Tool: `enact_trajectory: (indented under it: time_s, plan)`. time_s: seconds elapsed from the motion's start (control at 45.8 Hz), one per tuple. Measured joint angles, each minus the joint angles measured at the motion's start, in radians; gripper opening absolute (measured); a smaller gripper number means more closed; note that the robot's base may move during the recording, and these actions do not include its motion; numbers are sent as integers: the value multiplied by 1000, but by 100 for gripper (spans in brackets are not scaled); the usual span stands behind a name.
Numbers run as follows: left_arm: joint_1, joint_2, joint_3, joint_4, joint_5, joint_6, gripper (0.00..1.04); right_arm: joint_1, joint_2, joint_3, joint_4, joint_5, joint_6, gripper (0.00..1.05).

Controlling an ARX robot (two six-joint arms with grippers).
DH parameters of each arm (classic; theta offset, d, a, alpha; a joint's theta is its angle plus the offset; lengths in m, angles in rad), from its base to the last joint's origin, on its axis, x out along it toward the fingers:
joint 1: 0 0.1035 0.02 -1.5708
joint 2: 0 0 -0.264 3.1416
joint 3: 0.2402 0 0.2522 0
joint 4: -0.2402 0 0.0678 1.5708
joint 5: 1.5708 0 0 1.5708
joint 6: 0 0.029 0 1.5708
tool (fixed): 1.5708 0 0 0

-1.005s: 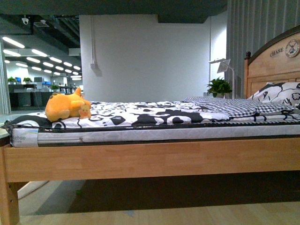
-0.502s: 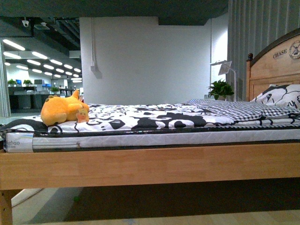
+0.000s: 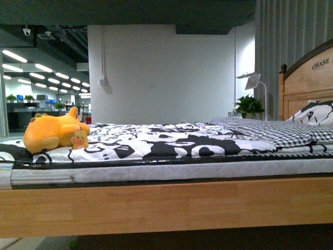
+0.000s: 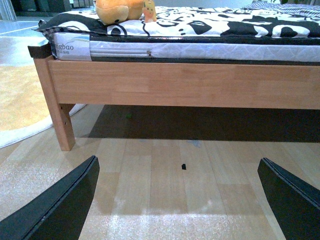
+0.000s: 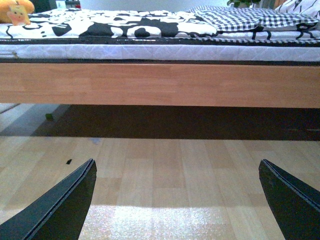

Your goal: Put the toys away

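An orange-yellow plush toy [image 3: 52, 133] lies on the bed's black-and-white patterned cover, near the foot end at the left. It also shows in the left wrist view [image 4: 122, 10] and partly in the right wrist view [image 5: 16, 11]. My left gripper [image 4: 180, 200] is open and empty, low over the wooden floor in front of the bed. My right gripper [image 5: 177, 200] is open and empty too, also over the floor. Neither arm shows in the front view.
The wooden bed frame [image 3: 166, 205] runs across the view with a dark gap under it. The bed leg [image 4: 60, 117] stands at the foot end. A headboard [image 3: 309, 86], pillows, a checked blanket [image 3: 276, 130], a lamp and a plant [image 3: 248, 107] are at the right.
The front view has closed in on the bed and shifted: the plush toy now sits further left and lower, and the bed frame fills the bottom.
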Motion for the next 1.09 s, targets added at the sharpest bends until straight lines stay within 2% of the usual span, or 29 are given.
enact_trajectory:
  time_s: [1.092]
  plan:
    - [1,-1,0,0,1,0,99,0,0,0,0,-1,0,98]
